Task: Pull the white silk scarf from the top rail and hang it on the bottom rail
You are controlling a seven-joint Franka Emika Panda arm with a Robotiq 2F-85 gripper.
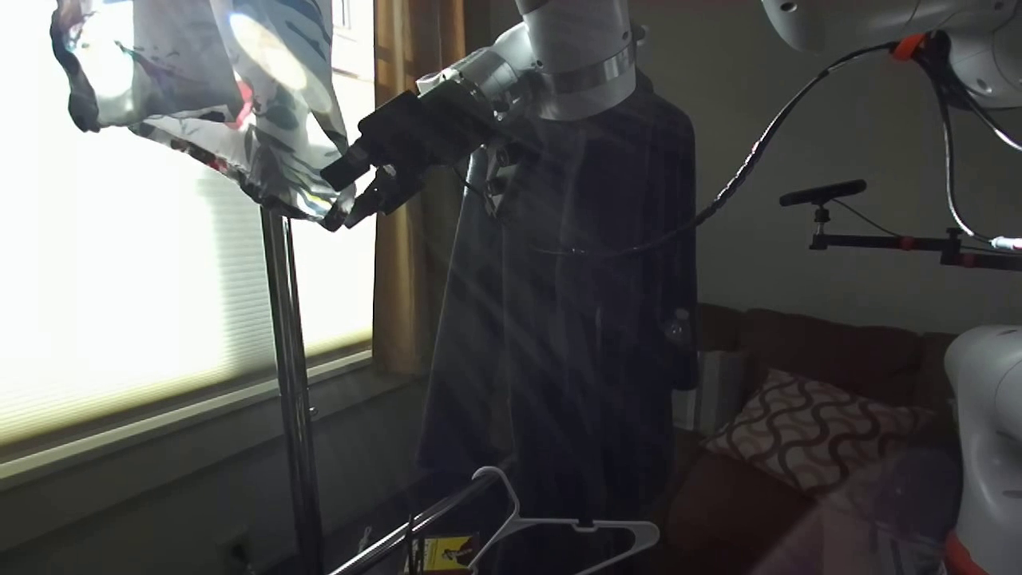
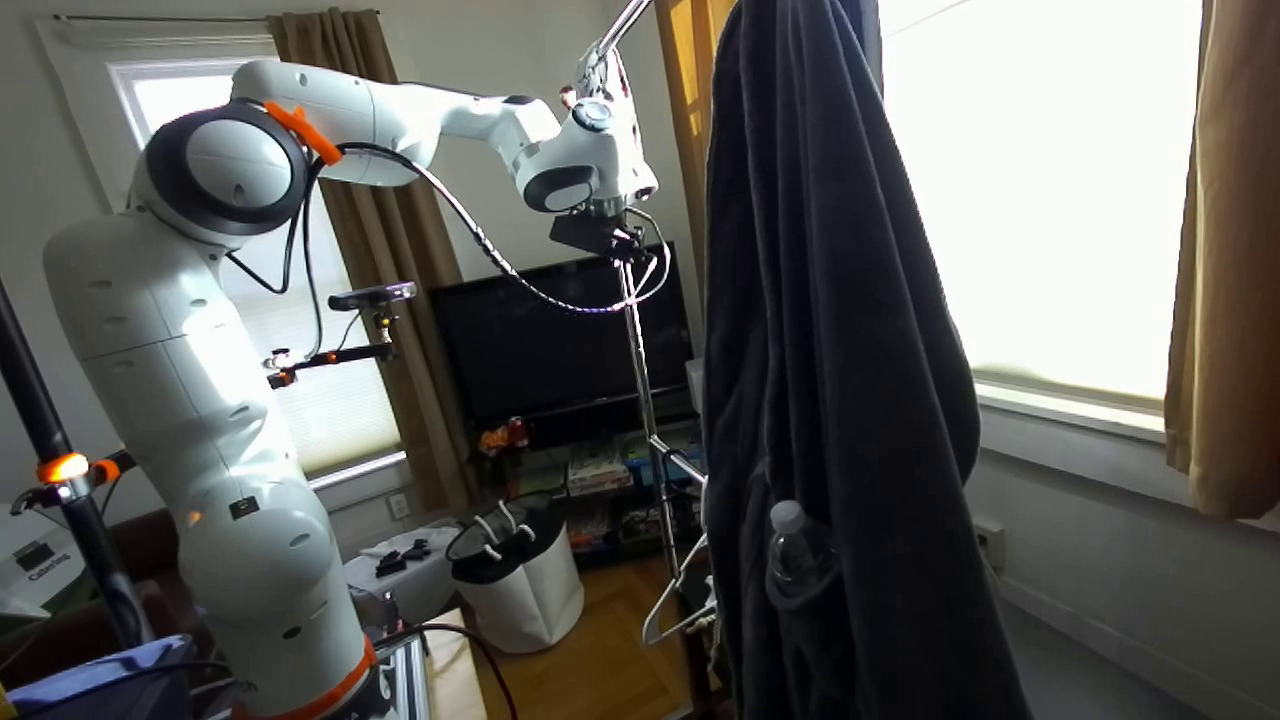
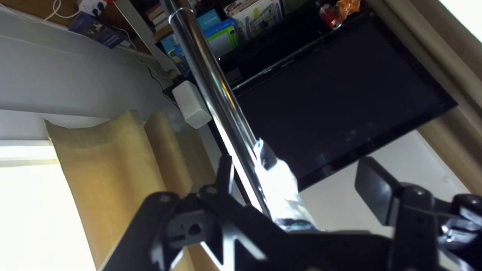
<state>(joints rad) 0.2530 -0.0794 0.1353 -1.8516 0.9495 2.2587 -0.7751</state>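
The gripper (image 3: 299, 180) stands jaws parted wide, a translucent, dark-printed scarf (image 3: 280, 188) showing between them; well below, a label (image 2: 48, 567) reads "Catering".

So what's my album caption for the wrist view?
Open gripper framing the white scarf beside a shiny pole, dark television beyond.

In an exterior view, the window (image 1: 144, 311) glares beside hazy, streaked gloom.

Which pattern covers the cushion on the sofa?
The cushion has wavy darker lines on a pale ground, showing best in an exterior view.
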